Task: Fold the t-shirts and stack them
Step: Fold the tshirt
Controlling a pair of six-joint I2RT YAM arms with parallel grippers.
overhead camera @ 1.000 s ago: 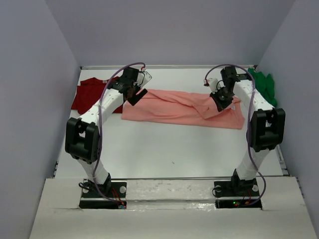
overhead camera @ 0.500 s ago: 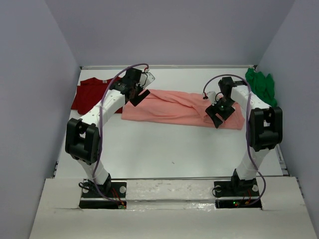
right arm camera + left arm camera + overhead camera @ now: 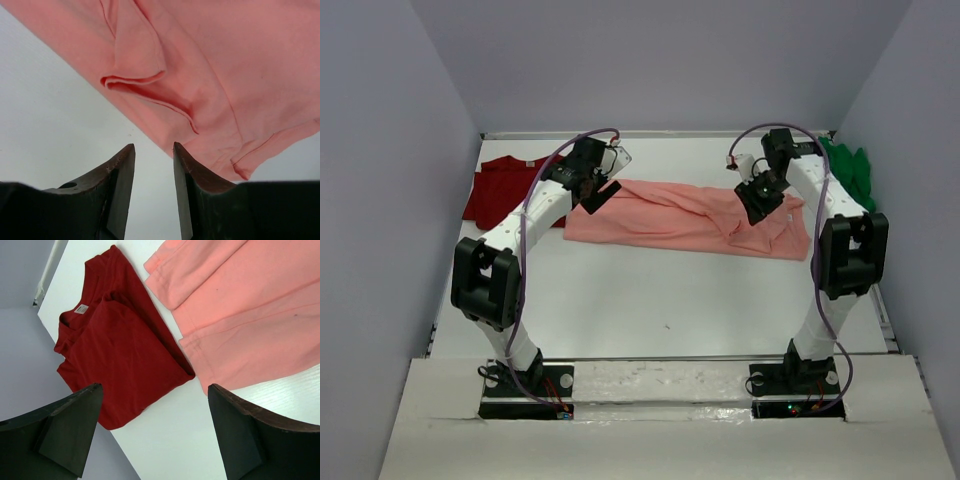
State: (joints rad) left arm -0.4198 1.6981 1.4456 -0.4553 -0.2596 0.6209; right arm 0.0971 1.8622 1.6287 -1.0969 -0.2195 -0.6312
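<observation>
Right wrist view shows the right claw narrowly parted and empty, hovering over the rumpled edge of the salmon-pink shirt. Beyond, the left claw gapes wide above the dark red shirt, which touches the salmon-pink one on the counter. The green shirt lies bunched at the far right corner.

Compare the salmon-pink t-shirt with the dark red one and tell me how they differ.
The salmon-pink cloth t-shirt lies as a long, wrinkled band across the middle of the white table. The dark red cloth t-shirt is a more compact fold at the left edge. The red one shows a small white neck label; the pink one shows none. Both are plain cloth, lying ungripped.
</observation>
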